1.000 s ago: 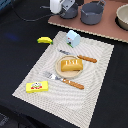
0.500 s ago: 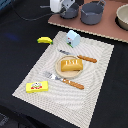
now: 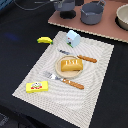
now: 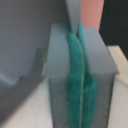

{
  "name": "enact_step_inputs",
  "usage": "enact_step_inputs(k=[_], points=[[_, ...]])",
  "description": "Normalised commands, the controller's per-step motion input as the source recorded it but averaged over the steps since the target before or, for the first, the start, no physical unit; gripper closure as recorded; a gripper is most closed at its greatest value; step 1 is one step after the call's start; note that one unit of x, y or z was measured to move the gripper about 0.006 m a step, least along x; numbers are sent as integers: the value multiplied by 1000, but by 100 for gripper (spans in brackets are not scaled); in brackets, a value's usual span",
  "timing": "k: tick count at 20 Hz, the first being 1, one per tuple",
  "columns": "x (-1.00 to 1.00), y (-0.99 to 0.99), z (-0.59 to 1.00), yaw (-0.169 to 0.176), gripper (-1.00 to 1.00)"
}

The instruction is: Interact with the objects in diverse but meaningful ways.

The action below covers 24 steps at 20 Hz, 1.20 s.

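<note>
My fingers [image 4: 80, 85] are pressed together, green pads touching down their length, nothing between them; they fill the wrist view, so I cannot place them against the mat. In the exterior view I am partly in sight at the top edge. Left to right there: flat yellow box [image 3: 37, 86] at lower left, banana [image 3: 45, 40] off the mat's upper left corner, bread loaf [image 3: 71, 64] centre on its plate, long axis running left-right, pale blue carton [image 3: 74, 38] above. Pots [image 3: 92, 12] at top are partly cut off.
</note>
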Motion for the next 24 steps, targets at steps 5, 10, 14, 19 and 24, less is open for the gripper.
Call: enact_step_inputs(k=[5, 10, 14, 19, 24], points=[[-10, -758, 198, 56, 100], [185, -849, 244, 25, 100], [276, -891, 261, 0, 100], [276, -894, 348, 0, 100], [294, -886, 420, 0, 100]])
